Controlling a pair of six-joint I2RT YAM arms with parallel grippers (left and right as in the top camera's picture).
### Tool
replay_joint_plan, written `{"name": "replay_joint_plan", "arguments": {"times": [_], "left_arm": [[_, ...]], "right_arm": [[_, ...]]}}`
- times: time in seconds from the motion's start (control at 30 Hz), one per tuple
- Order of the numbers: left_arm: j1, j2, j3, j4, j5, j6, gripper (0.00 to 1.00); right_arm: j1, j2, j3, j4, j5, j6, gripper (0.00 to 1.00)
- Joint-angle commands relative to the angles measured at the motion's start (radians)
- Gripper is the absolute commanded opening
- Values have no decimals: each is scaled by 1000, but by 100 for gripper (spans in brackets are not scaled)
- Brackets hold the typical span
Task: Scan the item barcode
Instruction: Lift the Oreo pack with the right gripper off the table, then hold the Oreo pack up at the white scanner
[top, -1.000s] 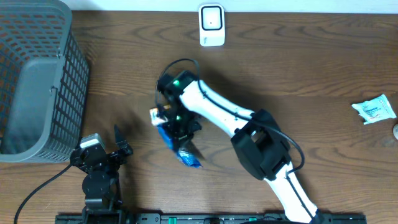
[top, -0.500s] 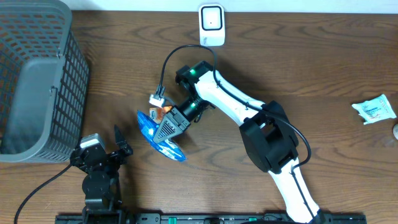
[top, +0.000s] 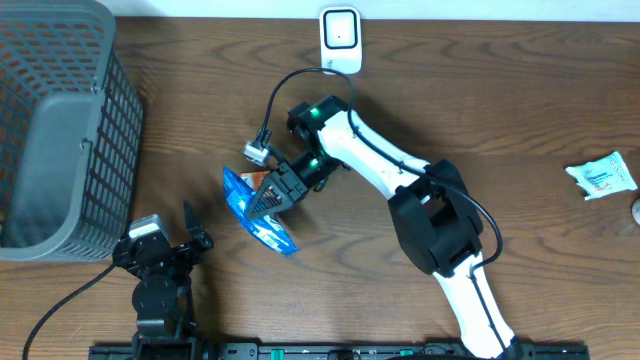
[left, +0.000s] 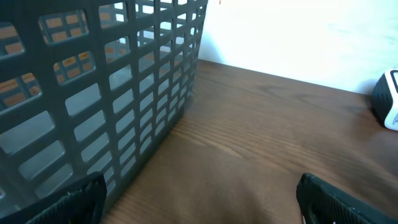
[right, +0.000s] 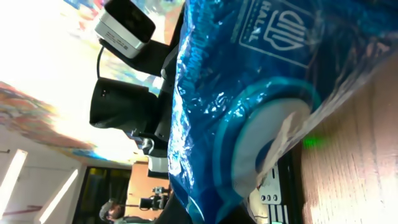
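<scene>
Wooden table with basket, scanner, sachet

Right gripper clamped, far out leftward; left gripper spread wide, near base

Basket sits left, scanner at back, pouch centre, sachet right.

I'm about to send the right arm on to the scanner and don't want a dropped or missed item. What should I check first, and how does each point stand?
1. Right gripper shut on the blue packet: ok.
2. Barcode turned toward the scanner: cannot tell; no barcode shows in any view.
3. Packet in front of the scanner: not ok; it is mid-table, well short of it.
4. Table between packet and scanner free of objects: ok.
5. Left gripper open, holding nothing and apart from the packet: ok.
</scene>
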Motion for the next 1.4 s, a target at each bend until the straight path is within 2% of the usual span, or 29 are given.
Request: {"name": "replay_joint_plan", "arguments": {"times": [0.0, 0.2, 0.3, 0.37, 0.5, 0.57, 0.77, 0.9, 1.1, 1.37], "left_arm": [[-4, -1, -29, -10, -8, 6, 98], [-4, -1, -29, -10, -8, 6, 98], [-4, -1, -29, -10, -8, 6, 98], [-4, -1, -29, -10, -8, 6, 98], [-4, -1, -29, -10, -8, 6, 98], [-4, -1, -29, -10, -8, 6, 98], [-4, -1, -29, -10, -8, 6, 98], [-4, -1, -29, -10, -8, 6, 98], [-4, -1, -29, -10, -8, 6, 98], [-4, -1, -29, -10, -8, 6, 98]], "right_arm": [[-30, -36, -4, -1, -60, 12, 1], [-57, -39, 0, 5, -59, 11, 2], [-75, -40, 16, 78, -29, 21, 2], [-89, -40, 40, 167, 43, 128, 2], [-115, -40, 103, 410, 405, 552, 1], [-121, -40, 149, 474, 568, 623, 1], [-137, -40, 270, 593, 848, 613, 1], [-143, -40, 278, 754, 1024, 516, 1], [-153, -31, 278, 953, 1412, 444, 1], [-188, 37, 278, 1230, 1583, 367, 1]]}}
